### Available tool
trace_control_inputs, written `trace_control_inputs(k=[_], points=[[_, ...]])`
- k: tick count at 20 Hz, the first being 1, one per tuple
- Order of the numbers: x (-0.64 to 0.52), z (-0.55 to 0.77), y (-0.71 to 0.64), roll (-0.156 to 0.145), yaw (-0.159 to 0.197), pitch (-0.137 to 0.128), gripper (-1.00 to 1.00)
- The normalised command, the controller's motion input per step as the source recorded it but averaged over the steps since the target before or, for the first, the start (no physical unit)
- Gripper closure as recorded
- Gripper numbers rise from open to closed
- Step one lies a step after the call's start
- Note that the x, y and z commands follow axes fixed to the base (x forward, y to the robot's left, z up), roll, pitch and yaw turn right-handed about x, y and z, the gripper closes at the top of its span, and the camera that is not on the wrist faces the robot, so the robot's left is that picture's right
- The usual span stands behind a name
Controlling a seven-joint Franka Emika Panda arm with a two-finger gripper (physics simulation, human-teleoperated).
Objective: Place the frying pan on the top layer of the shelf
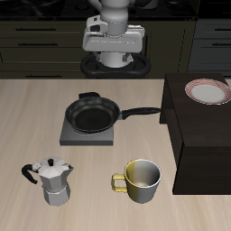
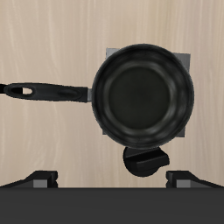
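Mug at front; hand high above frying pan, pointing down, fingers apart, empty.

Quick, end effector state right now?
End effector: open, holding nothing, above the round black frying pan on the grey square burner plate.

Glossy black frying pan on pale matt wood-grain table
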Motion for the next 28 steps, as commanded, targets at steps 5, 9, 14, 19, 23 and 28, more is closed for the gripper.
trace_control_inputs(k=[5, 9, 14, 19, 23, 28], points=[[0.09, 0.01, 0.01, -0.016, -0.156, -0.015, -1.0], [0.04, 0.02, 0.08, 0.011, -0.119, -0.014, -1.0], [0.05, 0.07, 0.13, 0.003, -0.231, -0.013, -1.0], [0.01, -0.01, 0.19, 0.025, -0.224, 0.006, -1.0], [0.0, -0.07, 0.27, 0.047, -0.146, 0.011, -1.0], [0.03, 0.0, 0.24, 0.025, -0.1, -0.008, -1.0]])
